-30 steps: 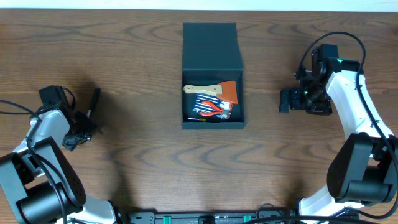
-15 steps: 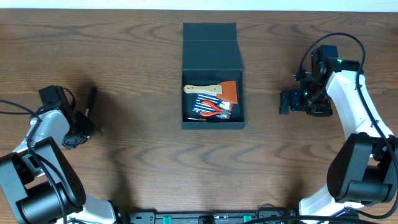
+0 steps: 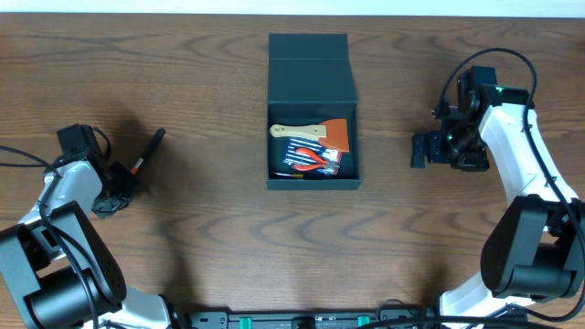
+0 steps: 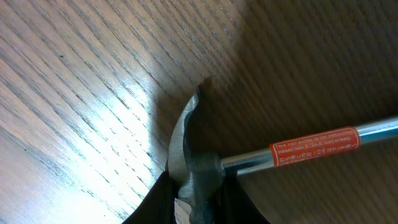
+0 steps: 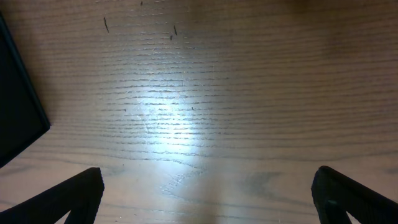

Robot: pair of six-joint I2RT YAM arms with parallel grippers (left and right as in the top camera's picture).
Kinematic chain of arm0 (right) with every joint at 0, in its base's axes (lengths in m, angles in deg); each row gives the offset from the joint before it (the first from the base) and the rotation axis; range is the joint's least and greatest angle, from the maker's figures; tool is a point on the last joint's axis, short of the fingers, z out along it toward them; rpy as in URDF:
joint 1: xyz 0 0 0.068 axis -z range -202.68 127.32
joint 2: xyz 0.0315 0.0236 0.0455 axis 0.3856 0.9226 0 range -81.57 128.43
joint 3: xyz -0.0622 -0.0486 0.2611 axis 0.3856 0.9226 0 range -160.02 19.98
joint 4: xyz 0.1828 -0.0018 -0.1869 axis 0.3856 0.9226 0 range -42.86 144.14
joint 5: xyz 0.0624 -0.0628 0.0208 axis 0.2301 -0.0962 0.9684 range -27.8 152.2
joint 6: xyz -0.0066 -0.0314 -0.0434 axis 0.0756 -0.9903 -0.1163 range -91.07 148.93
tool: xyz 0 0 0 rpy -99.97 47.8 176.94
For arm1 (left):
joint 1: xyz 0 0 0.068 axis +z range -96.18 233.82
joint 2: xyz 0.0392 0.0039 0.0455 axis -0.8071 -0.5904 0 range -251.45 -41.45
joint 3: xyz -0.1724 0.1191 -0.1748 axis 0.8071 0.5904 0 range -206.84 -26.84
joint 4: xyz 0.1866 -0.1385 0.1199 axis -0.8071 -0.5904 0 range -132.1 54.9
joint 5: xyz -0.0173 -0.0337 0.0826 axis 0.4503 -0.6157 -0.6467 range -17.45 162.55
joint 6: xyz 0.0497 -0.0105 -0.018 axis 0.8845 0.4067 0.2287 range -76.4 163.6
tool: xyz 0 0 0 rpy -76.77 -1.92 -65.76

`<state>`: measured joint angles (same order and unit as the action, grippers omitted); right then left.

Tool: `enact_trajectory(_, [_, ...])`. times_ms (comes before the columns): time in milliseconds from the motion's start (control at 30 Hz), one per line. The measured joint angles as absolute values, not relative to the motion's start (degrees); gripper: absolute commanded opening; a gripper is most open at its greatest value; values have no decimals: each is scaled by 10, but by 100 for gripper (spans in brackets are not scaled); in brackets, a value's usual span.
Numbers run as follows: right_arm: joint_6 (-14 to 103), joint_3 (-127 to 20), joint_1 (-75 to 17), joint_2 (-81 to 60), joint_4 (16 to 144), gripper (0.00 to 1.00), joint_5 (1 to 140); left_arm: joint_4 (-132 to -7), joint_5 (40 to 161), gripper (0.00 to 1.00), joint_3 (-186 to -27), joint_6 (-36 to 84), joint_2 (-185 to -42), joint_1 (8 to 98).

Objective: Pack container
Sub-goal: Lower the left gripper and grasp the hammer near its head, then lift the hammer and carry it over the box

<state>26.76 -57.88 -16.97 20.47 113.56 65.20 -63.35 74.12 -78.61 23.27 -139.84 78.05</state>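
The container [image 3: 311, 64] is a dark teal-black box, open with its lid flap folded back, at the table's upper middle. Inside lie a wooden-handled scraper with an orange blade [image 3: 315, 133] and red-handled pliers [image 3: 317, 161]. My left gripper [image 3: 122, 175] at the far left is shut on the head of a small hammer [image 4: 198, 167]. The hammer's steel shaft with an orange label [image 4: 314, 147] points up-right, and its black grip shows in the overhead view [image 3: 151, 146]. My right gripper [image 3: 418, 148] is open and empty, right of the box, whose dark corner shows in the right wrist view [image 5: 18, 118].
The wooden table [image 3: 219, 228] spreads around the box. The white table edge runs along the top [image 3: 137, 7]. A black rail with connectors lies along the front edge [image 3: 302, 320].
The hammer's handle has swung clockwise, from pointing nearly straight up to pointing up-right. My left gripper stays on the head. The right arm has not moved.
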Motion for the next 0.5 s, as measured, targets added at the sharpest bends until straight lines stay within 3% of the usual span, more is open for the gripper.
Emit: enact_trajectory(500, [266,-579,-170,205,1136,99,652,-646,741,6,-788,233,-1397,780])
